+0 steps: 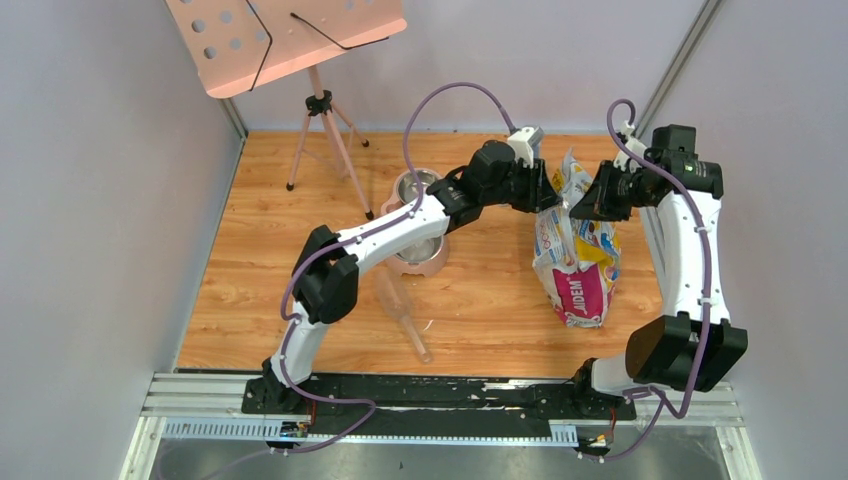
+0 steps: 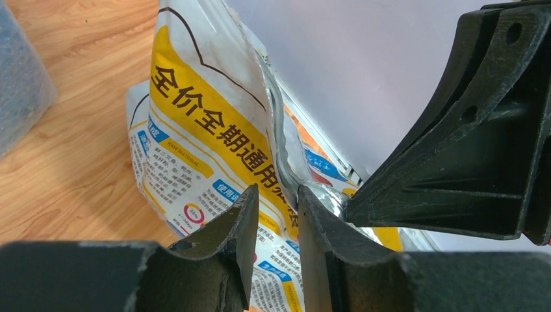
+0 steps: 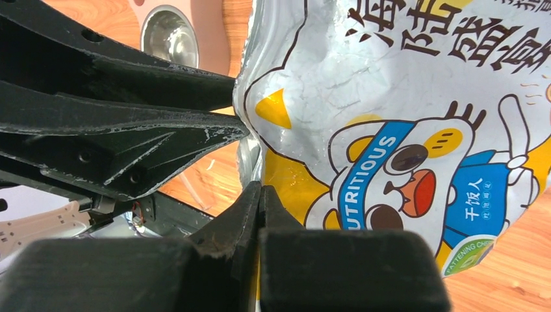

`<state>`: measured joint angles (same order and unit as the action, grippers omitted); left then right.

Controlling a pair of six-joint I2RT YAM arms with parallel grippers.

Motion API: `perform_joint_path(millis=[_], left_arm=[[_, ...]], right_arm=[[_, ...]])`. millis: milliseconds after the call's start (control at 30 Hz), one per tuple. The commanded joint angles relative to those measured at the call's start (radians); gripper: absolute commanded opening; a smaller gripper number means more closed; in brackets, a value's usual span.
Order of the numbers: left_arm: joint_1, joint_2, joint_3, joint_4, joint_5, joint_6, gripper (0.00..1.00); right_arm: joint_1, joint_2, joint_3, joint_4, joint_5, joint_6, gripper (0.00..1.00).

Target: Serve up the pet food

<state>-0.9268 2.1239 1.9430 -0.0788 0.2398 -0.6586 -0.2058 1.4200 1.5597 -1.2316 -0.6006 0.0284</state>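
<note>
The pet food is hidden; no kibble shows in any view. A white, yellow and pink printed bag stands upright right of centre on the wooden table. My right gripper is shut on the bag's top edge, with a sliver of bag between its pads. My left gripper reaches across to the same top edge from the left. In the left wrist view its jaws stand a narrow gap apart at the bag's rim, pinching nothing that I can see.
A metal bowl in a pink holder sits left of the bag, partly under my left arm. A clear plastic scoop lies in front of it. A music stand stands at the back left. Grey walls close both sides.
</note>
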Motion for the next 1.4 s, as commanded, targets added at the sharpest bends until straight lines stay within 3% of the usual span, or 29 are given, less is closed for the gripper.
perform_joint_path(millis=[0, 200, 267, 333, 367, 800, 1067, 1267, 1333, 1367], left_arm=[[-0.020, 0.050, -0.004, -0.015, 0.079, 0.039, 0.36], [-0.026, 0.074, -0.017, 0.016, 0.111, 0.032, 0.36], [-0.025, 0.074, -0.025, -0.001, 0.106, 0.028, 0.16], [-0.023, 0.073, -0.033, -0.015, 0.094, 0.021, 0.02], [-0.022, 0.074, -0.037, -0.022, 0.091, 0.019, 0.00], [-0.003, 0.079, -0.058, -0.021, 0.101, 0.023, 0.00], [0.007, 0.079, -0.070, -0.016, 0.112, 0.015, 0.00], [0.017, 0.066, -0.041, 0.009, 0.129, 0.011, 0.00], [0.021, 0.061, -0.023, 0.034, 0.140, 0.003, 0.03], [0.023, 0.060, -0.016, 0.055, 0.144, 0.001, 0.11]], right_arm=[[0.014, 0.020, 0.062, 0.060, 0.078, -0.003, 0.00], [0.066, 0.016, 0.094, 0.086, 0.147, 0.005, 0.00], [0.074, 0.006, 0.103, 0.097, 0.197, 0.008, 0.00], [0.075, 0.001, 0.108, 0.101, 0.240, 0.003, 0.00], [0.075, 0.001, 0.109, 0.100, 0.266, -0.002, 0.00], [0.074, -0.049, 0.154, 0.086, 0.438, -0.023, 0.00], [0.074, -0.058, 0.226, 0.076, 0.426, -0.018, 0.00], [0.074, -0.066, 0.212, 0.069, 0.292, -0.017, 0.00], [0.075, -0.032, 0.212, 0.048, 0.236, -0.017, 0.25], [0.075, -0.012, 0.213, 0.037, 0.225, -0.005, 0.33]])
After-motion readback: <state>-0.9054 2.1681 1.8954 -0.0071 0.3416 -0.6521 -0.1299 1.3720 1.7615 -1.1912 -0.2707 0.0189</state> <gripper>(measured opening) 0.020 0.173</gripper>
